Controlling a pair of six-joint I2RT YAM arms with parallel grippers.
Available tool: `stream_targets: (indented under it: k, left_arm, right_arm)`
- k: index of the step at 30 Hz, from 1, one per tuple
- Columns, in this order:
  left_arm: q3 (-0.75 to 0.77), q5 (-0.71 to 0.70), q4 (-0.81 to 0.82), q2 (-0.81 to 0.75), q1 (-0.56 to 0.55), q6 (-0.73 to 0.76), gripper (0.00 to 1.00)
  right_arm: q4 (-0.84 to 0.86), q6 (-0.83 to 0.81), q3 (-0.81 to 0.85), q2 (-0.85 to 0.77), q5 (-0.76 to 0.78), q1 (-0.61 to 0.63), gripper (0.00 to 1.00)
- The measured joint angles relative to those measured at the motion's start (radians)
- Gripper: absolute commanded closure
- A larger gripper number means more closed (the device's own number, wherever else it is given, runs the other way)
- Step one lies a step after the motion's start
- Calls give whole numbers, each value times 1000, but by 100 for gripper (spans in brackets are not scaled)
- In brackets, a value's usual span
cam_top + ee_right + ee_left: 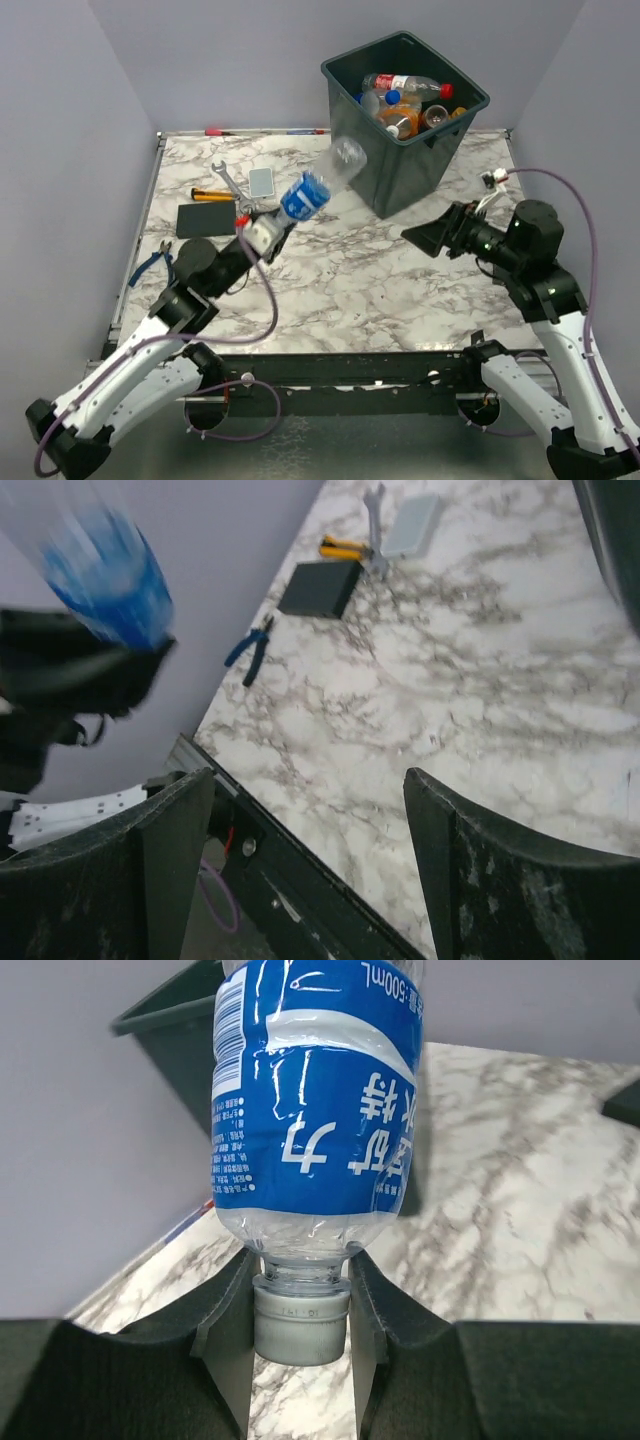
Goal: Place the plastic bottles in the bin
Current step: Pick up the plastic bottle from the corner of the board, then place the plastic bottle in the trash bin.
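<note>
The left gripper [300, 1310] clamps the capped neck, likely the stiffest hold, of a blue-labelled clear bottle [315, 1100], seemingly light and crushable, raised over the table [400, 290] short of the bin [420, 170]; the right gripper [308, 790] gapes empty.

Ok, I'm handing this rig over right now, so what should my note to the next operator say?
Left jaws: shut on the cap end of the blue-labelled bottle, held in the air, short of the bin.
Right jaws: open, empty, above the table.
Done: several bottles lie in the bin.
To do: carry the held bottle over the bin and release it. No other loose bottle shows; the wrench, pliers and slabs lie on the table.
</note>
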Motion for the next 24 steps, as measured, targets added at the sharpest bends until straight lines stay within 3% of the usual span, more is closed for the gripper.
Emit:
stream_targets:
  k: [4, 8, 12, 15, 20, 24]
  left_arm:
    - [-235, 169, -50, -340, -50, 175, 100]
    - [-294, 300, -134, -535, -54, 408, 100]
    - [-271, 355, -257, -530, -55, 632, 100]
    - [-263, 361, -333, -503, -55, 780, 100]
    - [-229, 364, -391, -417, -55, 981, 100]
    - [-210, 363, -402, -364, -56, 1074, 100]
  right_arm:
    - [-45, -52, 253, 88, -19, 9, 19]
    - [-82, -70, 513, 211, -75, 16, 19]
    - [-178, -114, 737, 389, -135, 82, 18]
    - [-282, -177, 855, 527, -128, 226, 17]
    - [-407, -255, 889, 697, -73, 416, 13]
    - [-480, -309, 889, 759, -14, 472, 9]
